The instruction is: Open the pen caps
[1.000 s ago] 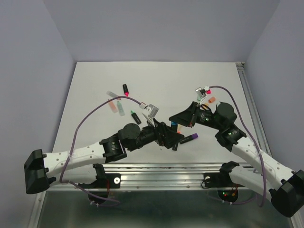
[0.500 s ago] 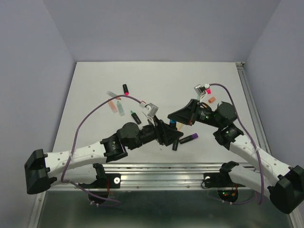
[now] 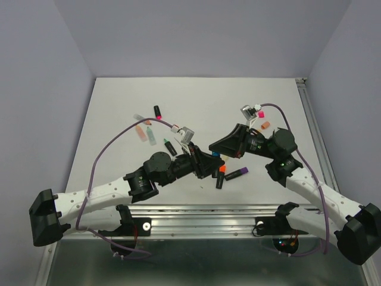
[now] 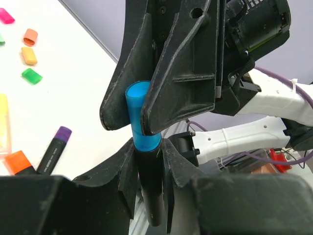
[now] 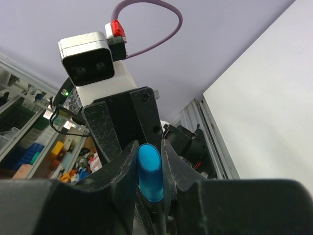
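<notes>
A black pen barrel (image 4: 149,181) with a blue pen cap (image 4: 142,117) on its end is held in the air between the two arms. My left gripper (image 4: 146,166) is shut on the black barrel just below the cap. My right gripper (image 5: 149,166) is shut on the blue cap (image 5: 150,171) and faces the left one. In the top view the two grippers meet over the near middle of the table, left gripper (image 3: 207,164) and right gripper (image 3: 218,148), tip to tip.
A pen with an orange cap (image 3: 220,176) and one with a purple cap (image 3: 237,174) lie just below the grippers. Uncapped pens (image 3: 158,111) lie at the left. Pink (image 4: 6,15), orange (image 4: 30,36), yellow (image 4: 28,55) and green (image 4: 31,76) caps lie loose.
My left gripper was open around the pen barrel and has closed on it. Both arms have shifted slightly, with the right gripper still on the blue cap.
</notes>
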### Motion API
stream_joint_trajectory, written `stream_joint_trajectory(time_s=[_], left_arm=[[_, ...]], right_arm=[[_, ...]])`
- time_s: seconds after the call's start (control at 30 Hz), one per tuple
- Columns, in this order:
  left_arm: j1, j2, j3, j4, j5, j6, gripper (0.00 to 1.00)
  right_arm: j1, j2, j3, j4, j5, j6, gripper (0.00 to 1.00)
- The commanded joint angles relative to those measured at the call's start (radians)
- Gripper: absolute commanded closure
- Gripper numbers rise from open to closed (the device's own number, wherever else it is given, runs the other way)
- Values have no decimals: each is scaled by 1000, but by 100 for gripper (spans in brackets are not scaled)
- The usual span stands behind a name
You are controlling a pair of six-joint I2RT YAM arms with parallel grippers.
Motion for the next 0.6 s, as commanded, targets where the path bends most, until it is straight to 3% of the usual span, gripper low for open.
stream_joint_trajectory(time_s=[0.0,0.07,0.3,0.57], left_arm=[[-2,-8,-4,70,19,16,100],[-2,-10,-16,84,16,6,100],[-5,-1,-116,220,152,-93,100],[-88,27,-222,340,157,-172,100]], right_arm=[[12,0,-23,13,19,-46,99],[15,-5,-15,-19,49,-93,99],[-4,76,124,-262,540,-328,99],[-236,338,365,-223,538,-345,99]])
